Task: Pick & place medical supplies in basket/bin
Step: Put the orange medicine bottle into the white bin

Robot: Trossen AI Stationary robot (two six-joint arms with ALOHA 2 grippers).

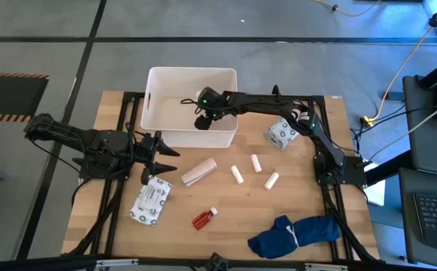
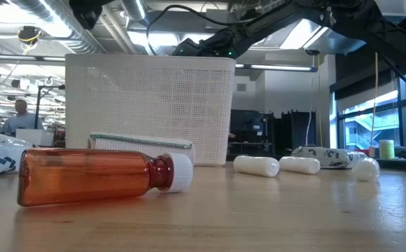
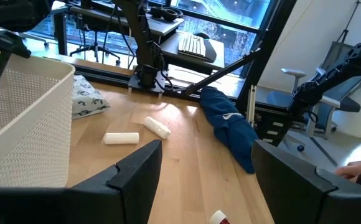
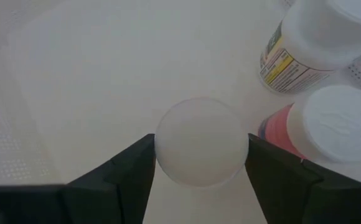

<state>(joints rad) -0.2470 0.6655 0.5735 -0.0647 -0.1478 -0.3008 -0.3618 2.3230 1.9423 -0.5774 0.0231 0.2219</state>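
Note:
The white bin (image 1: 166, 90) stands at the table's far side; it fills the middle of the low view (image 2: 150, 105). My right gripper (image 1: 203, 122) reaches down inside it, part open around a white cylinder (image 4: 199, 142). On the bin floor beside it are a white-capped labelled bottle (image 4: 311, 43) and a red bottle with a white cap (image 4: 330, 127). My left gripper (image 1: 166, 156) hovers open left of the tan bandage roll (image 1: 199, 172). On the table lie three white cylinders (image 1: 236, 175), a red bottle (image 1: 203, 219) and two printed packets (image 1: 151, 202) (image 1: 282, 134). My right gripper has the white cylinder between its two fingers, which are on opposite sides of it (image 4: 165, 152). The fingers come from above, pointing down into the bin. The wrist view looks onto the cylinder's round end. Whether it stands on the bin floor cannot be told.
A dark blue cloth bundle (image 1: 294, 235) lies at the table's near right corner. Black frame rails (image 1: 124, 113) run along the table's left and right sides. Bare wood shows between the red bottle and the blue cloth.

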